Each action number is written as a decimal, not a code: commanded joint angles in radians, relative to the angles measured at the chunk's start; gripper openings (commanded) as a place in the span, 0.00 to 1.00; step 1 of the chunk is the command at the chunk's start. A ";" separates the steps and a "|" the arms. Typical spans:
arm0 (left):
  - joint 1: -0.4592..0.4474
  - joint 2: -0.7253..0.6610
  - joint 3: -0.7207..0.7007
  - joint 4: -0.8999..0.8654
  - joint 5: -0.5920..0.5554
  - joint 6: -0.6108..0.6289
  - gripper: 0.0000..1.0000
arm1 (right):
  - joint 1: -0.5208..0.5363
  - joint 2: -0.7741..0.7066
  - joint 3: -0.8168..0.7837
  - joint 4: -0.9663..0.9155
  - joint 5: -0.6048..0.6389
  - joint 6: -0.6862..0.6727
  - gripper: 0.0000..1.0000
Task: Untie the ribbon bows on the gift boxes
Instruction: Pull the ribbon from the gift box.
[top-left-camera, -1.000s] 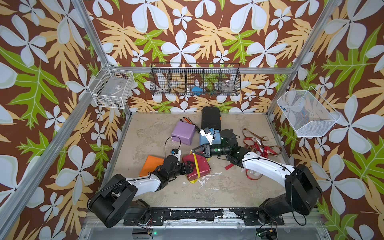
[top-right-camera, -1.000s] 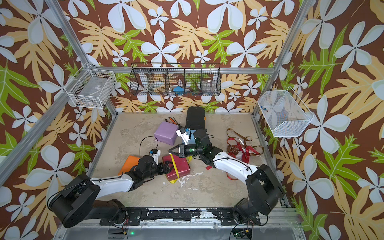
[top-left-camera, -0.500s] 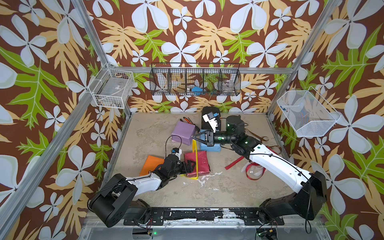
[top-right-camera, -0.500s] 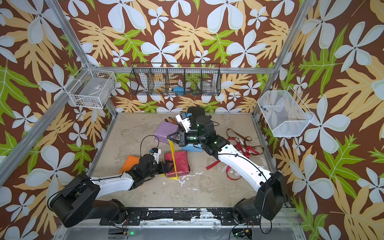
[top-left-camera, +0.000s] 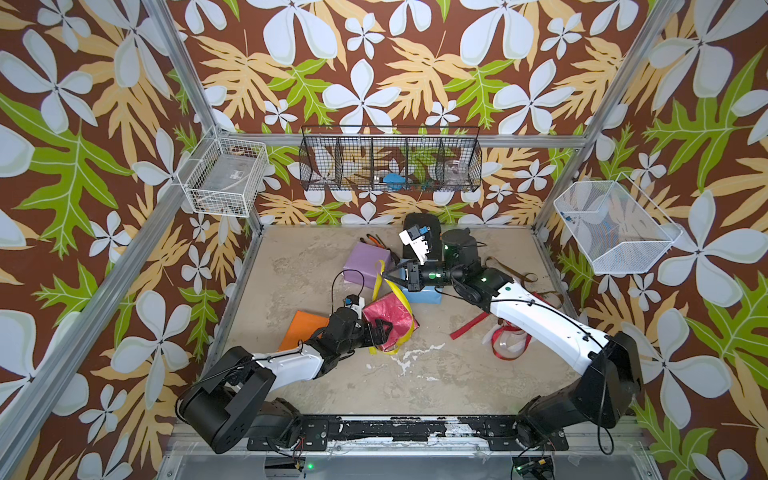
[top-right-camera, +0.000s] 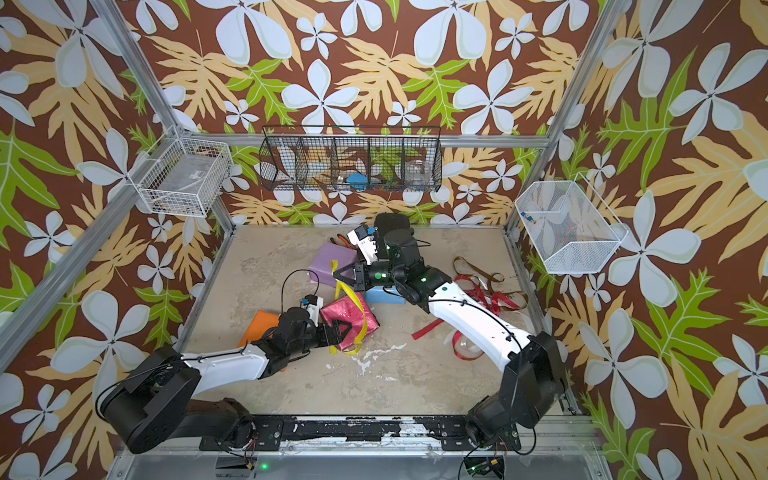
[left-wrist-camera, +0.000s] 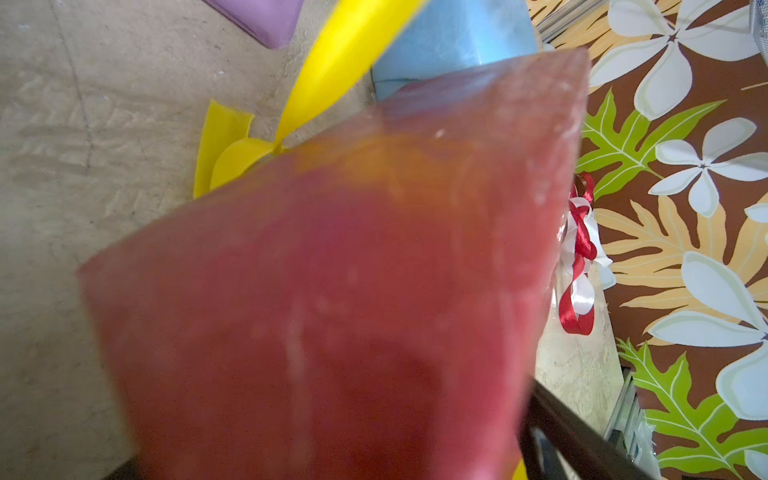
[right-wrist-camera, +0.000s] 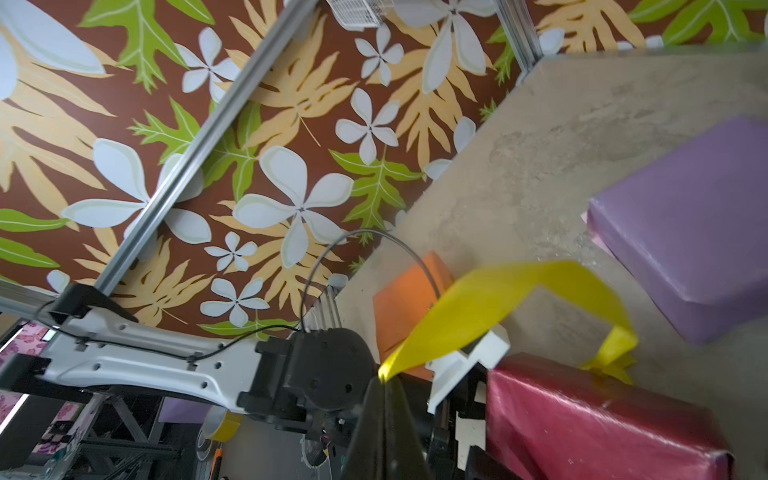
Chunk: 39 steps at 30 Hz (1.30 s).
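The red box (top-left-camera: 390, 318) sits tilted between the spread fingers of the left claw (top-left-camera: 384, 330), which braces it on the desk (top-left-camera: 316, 386). Above it, the right claw (top-left-camera: 392, 277) is pressed together, pinching the yellow ribbon (top-left-camera: 397, 293). I'd pull steadily away from the box, bracing it firmly, until the ribbon slips free.

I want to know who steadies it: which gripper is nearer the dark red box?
Left. The left gripper straddles the dark red box; the right gripper is above it, pinching the yellow ribbon.
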 joint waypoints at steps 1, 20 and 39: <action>0.002 -0.007 0.013 -0.075 -0.014 0.032 1.00 | 0.001 0.007 -0.001 0.037 0.012 -0.027 0.00; 0.002 -0.137 0.111 -0.245 -0.137 0.054 1.00 | -0.005 0.055 0.096 -0.012 0.041 -0.090 0.00; 0.001 0.064 0.118 0.026 -0.107 -0.013 1.00 | -0.004 0.009 0.096 -0.002 0.010 -0.085 0.00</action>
